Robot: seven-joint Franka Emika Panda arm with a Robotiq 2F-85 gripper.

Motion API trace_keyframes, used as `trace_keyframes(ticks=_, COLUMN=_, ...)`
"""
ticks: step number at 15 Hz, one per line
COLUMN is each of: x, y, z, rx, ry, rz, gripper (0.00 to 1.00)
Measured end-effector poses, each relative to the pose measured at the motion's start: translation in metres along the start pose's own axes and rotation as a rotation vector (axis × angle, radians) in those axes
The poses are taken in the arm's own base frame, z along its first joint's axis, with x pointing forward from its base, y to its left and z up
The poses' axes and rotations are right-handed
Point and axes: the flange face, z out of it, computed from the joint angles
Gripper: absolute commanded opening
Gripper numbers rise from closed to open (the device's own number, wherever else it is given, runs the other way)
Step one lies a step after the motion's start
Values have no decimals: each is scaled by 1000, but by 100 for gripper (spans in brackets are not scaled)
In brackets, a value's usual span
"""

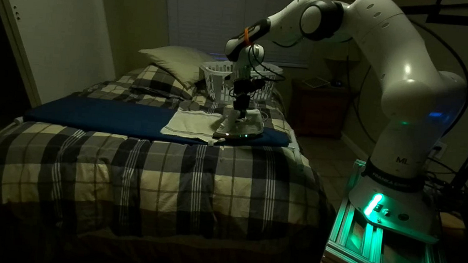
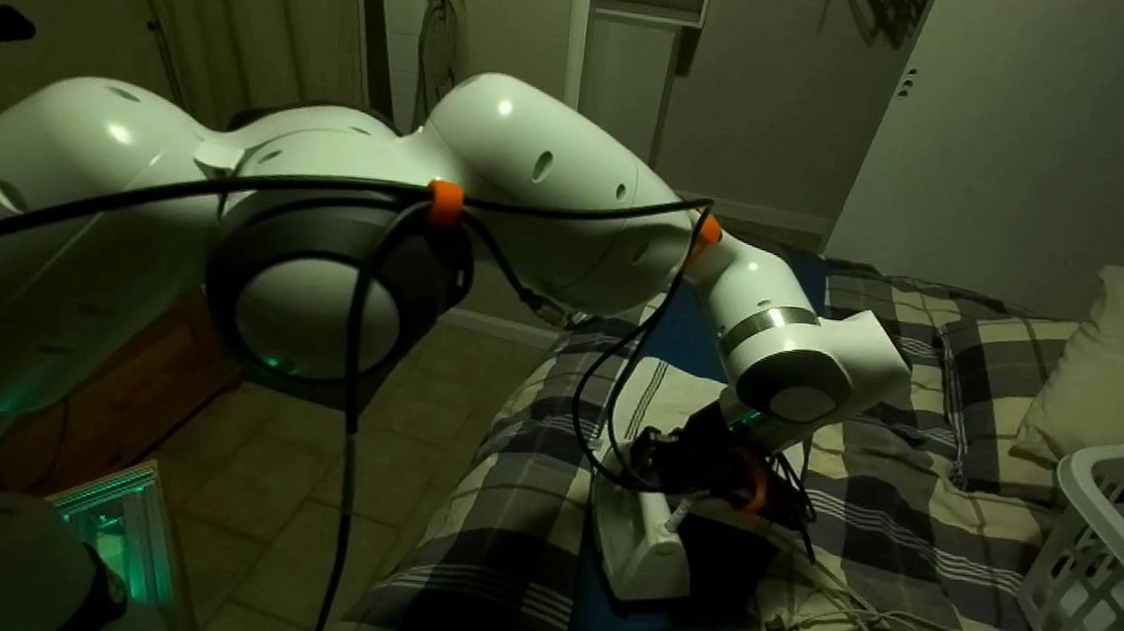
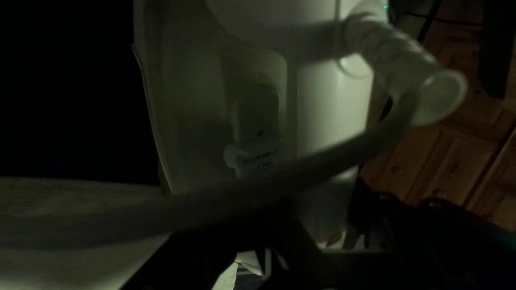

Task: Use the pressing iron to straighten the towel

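Observation:
The pressing iron (image 1: 252,126) has a white body and a dark base edge. It stands at the right end of the towel (image 1: 192,124), its left end over the towel. In an exterior view the iron (image 2: 641,560) has its heel over the dark blue cloth and the towel (image 2: 669,384) beyond it. My gripper (image 1: 242,110) points down onto the iron and is shut on its handle. In the wrist view the iron (image 3: 332,104) fills the middle, with the dark fingers low in the picture. The grasp itself is mostly in shadow. The towel (image 3: 48,195) shows at lower left.
A flat dark blue cloth (image 1: 106,112) lies under the towel on the plaid bed (image 1: 163,176). A white lattice basket (image 1: 217,82) stands behind the arm. Pillows (image 1: 181,62) lie at the bed's head. The iron's pale cord (image 2: 859,620) is coiled beside it.

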Motion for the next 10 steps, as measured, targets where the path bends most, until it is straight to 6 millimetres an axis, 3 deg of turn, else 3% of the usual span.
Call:
trace_keyframes(ticks=9, x=-6, y=-13, z=2, rx=43, ry=-21, rz=1, gripper=12)
trace_keyframes(ticks=10, x=-9, y=-11, z=-1, rx=24, ry=-30, rz=5, gripper=34)
